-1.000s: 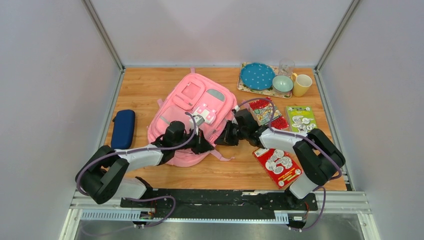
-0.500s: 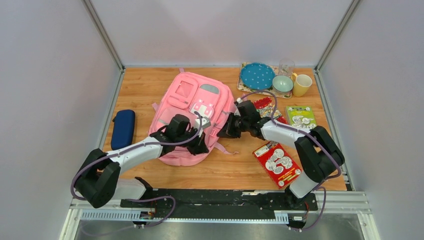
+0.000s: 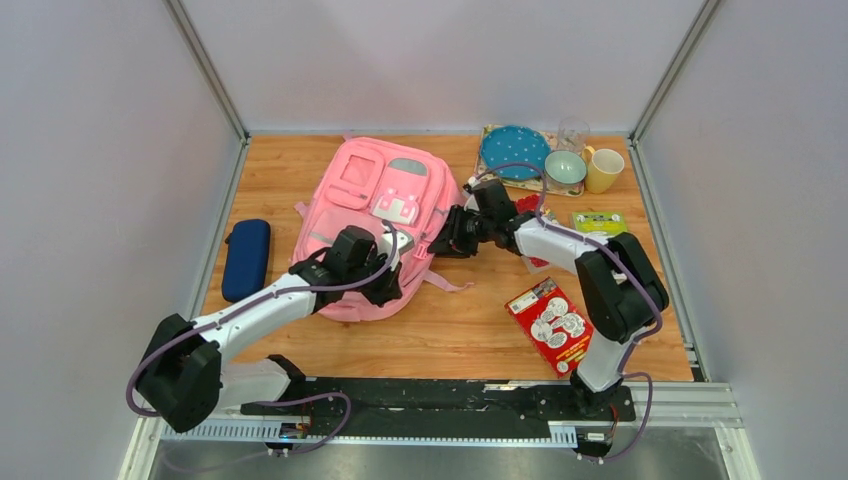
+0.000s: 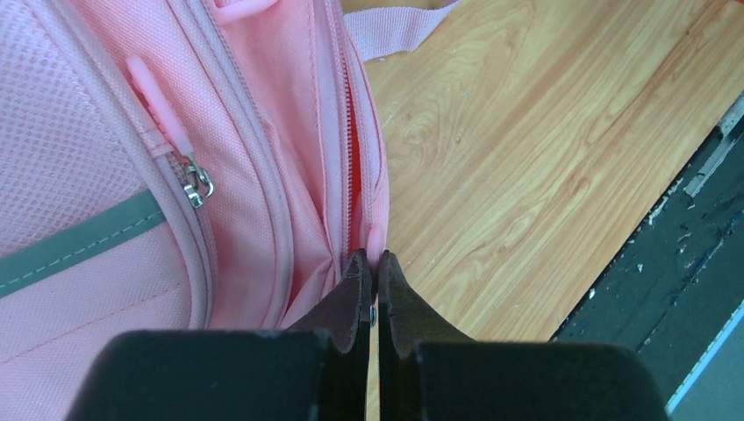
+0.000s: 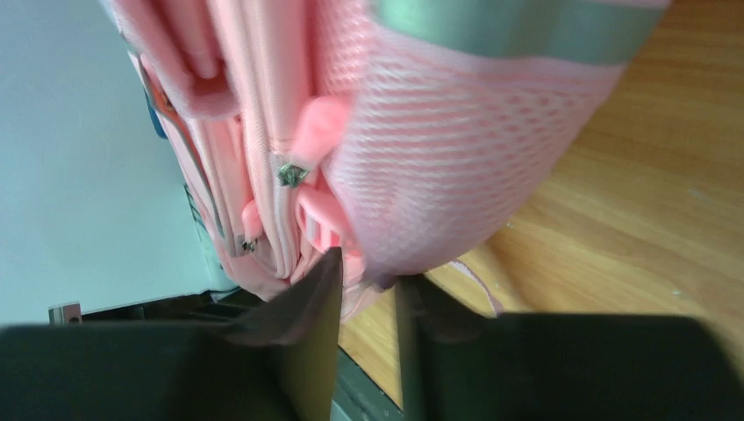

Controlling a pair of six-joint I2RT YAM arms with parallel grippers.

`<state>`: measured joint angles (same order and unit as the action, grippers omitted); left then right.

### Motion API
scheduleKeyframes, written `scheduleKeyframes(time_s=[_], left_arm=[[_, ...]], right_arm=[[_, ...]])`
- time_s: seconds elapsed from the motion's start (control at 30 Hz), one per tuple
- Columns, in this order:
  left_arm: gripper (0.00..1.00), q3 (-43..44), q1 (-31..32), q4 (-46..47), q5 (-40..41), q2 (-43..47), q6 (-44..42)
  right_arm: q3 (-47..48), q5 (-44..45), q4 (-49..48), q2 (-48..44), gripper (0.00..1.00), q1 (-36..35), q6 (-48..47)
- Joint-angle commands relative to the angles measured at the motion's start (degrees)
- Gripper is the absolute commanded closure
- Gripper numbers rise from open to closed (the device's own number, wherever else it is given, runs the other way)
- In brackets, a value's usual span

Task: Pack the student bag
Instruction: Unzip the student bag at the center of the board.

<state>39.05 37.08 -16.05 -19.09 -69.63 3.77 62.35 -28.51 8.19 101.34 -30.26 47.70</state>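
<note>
The student bag (image 3: 375, 205) is a pink backpack lying front up on the wooden table, left of centre. My left gripper (image 3: 388, 288) is at its near edge. In the left wrist view that gripper (image 4: 373, 260) is shut on a small pink zip pull at the bag's side seam (image 4: 355, 175). My right gripper (image 3: 447, 243) is against the bag's right side. In the right wrist view its jaws (image 5: 368, 270) stand a little apart, with the bag's pink mesh pocket (image 5: 456, 175) bulging just over the fingertips and a loose bit of fabric between them.
A navy zip case (image 3: 246, 258) lies left of the bag. At the back right a tray (image 3: 487, 172) holds a blue plate (image 3: 514, 152), bowl (image 3: 565, 167) and glass (image 3: 573, 133), with a yellow mug (image 3: 604, 169) beside it. A red book (image 3: 553, 325) and a green book (image 3: 600, 222) lie right.
The right arm has reached farther back and the bag has shifted a little. The right jaws, shut before, have parted slightly.
</note>
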Motion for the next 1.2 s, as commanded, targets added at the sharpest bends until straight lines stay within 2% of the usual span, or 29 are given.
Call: scheduleKeyframes(time_s=[0.0, 0.03, 0.1, 0.27, 0.37, 0.47, 0.7, 0.83, 1.03, 1.17], left_arm=[[1.00, -1.3, 0.4, -6.1, -1.6, 2.6, 3.0], [1.00, -1.0, 0.4, -4.2, -1.5, 2.6, 4.0], [1.00, 0.0, 0.4, -2.8, -1.3, 2.5, 4.6], [1.00, 2.2, 0.4, 1.5, -4.4, 3.4, 5.7], [1.00, 3.8, 0.5, 1.8, -7.4, 3.4, 5.0], [1.00, 4.7, 0.9, 1.4, -9.2, 3.5, 3.7], [1.00, 4.4, 1.8, 1.7, -9.6, 4.1, 3.5], [1.00, 3.6, 1.9, 3.7, -9.6, 4.8, 4.3], [1.00, 3.7, 1.9, 4.5, -9.0, 5.4, 4.1], [1.00, 3.8, 2.0, 5.1, -9.6, 5.6, 4.1]], right_arm=[[1.0, 1.8, -3.5, -4.7, 0.52, 3.1, -2.6], [-0.8, 2.2, -2.8, -6.2, 0.32, 3.3, -2.6], [-5.6, 4.1, -0.1, -11.2, 0.20, 3.3, -2.5], [-13.7, 1.4, -1.5, -18.4, 0.18, 0.2, 2.8], [-15.1, -0.2, -4.7, -18.9, 0.24, -3.5, 8.5], [-15.5, -1.2, -12.0, -17.8, 0.28, -5.7, 14.3], [-13.7, -0.3, -20.0, -11.3, 0.46, -7.4, 20.1], [-12.7, -0.1, -19.0, -8.6, 0.52, -8.8, 20.2], [-12.3, 3.4, -13.6, -9.3, 0.52, -10.7, 18.7], [-12.8, 2.9, -15.1, -7.8, 0.56, -11.3, 20.1]])
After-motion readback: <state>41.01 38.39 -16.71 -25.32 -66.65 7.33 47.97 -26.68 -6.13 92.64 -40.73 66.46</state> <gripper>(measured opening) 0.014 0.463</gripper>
